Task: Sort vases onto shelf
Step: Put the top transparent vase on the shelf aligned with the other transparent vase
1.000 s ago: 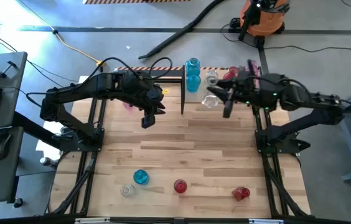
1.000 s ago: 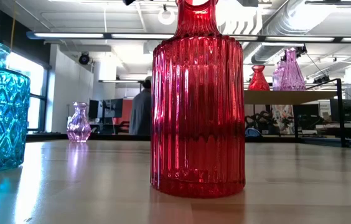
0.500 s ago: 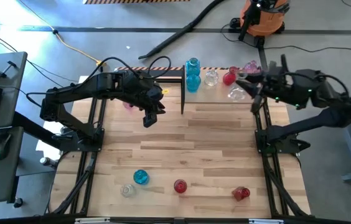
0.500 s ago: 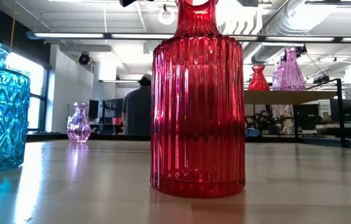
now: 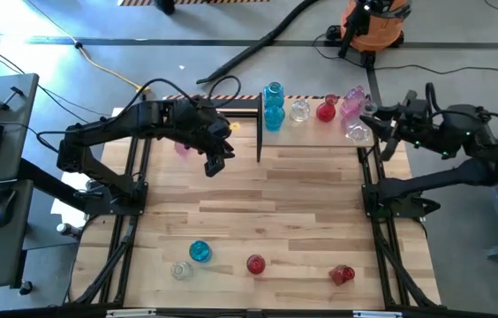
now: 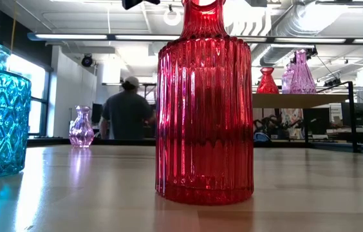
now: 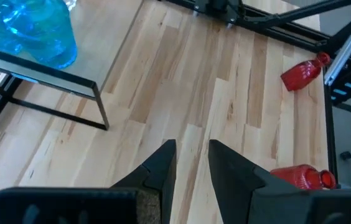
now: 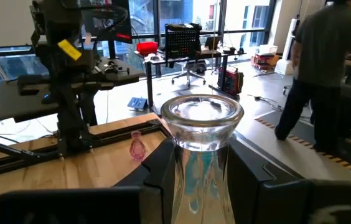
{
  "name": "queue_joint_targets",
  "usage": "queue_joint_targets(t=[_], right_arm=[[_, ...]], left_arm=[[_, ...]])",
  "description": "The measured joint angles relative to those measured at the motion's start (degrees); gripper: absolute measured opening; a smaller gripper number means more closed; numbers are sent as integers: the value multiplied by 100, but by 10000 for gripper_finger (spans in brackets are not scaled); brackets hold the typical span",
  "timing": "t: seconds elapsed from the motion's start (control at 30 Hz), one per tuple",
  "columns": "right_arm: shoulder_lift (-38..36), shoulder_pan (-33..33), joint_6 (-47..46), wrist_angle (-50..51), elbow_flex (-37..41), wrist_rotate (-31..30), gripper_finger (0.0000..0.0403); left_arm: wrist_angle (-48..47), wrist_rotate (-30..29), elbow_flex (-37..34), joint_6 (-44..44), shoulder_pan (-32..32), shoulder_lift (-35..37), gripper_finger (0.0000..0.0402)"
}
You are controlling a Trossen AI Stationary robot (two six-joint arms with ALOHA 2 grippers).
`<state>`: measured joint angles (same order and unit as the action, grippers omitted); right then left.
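Your right gripper (image 8: pixel 201 165) pinches the clear vase (image 5: pixel 358 133) by its neck at the shelf's (image 5: pixel 315 129) right end; lower it upright beside the pink vase (image 5: pixel 352 102). Left gripper (image 7: pixel 191 165) waits, slightly parted, empty.

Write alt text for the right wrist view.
The right end effector grips a clear vase by its neck. Beyond it, a small pink vase stands on the wooden table, and a person walks past.

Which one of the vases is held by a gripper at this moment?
The clear vase, at the shelf's right end. The right gripper is shut on its neck; all other vases stand or lie free, and the left gripper is empty.
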<state>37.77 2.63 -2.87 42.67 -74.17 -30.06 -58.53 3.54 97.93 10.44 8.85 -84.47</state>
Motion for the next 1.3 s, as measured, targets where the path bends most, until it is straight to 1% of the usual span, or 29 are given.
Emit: queue_joint_targets(t=[0.3,0.53,0.83,1.07,1.23,1.3], right_arm=[[-736,0,-21,-875,1324,1,83],[-1044,1,-29,-1789,2390,-28,83],[-1046,1,25,-3029,3528,-411,83],[-1031,-1,130,-3957,4207,-682,83],[-802,1,187,-4682,4617,-741,83],[-661,1,279,-4943,4709,-857,83]], left_arm=[[1,2,0,6,159,0,86],[1,3,0,4,170,0,86],[-1,5,0,-1,170,0,86],[-4,10,0,-5,170,0,86],[-5,16,0,-7,170,0,86],[-6,20,0,-10,170,0,86]])
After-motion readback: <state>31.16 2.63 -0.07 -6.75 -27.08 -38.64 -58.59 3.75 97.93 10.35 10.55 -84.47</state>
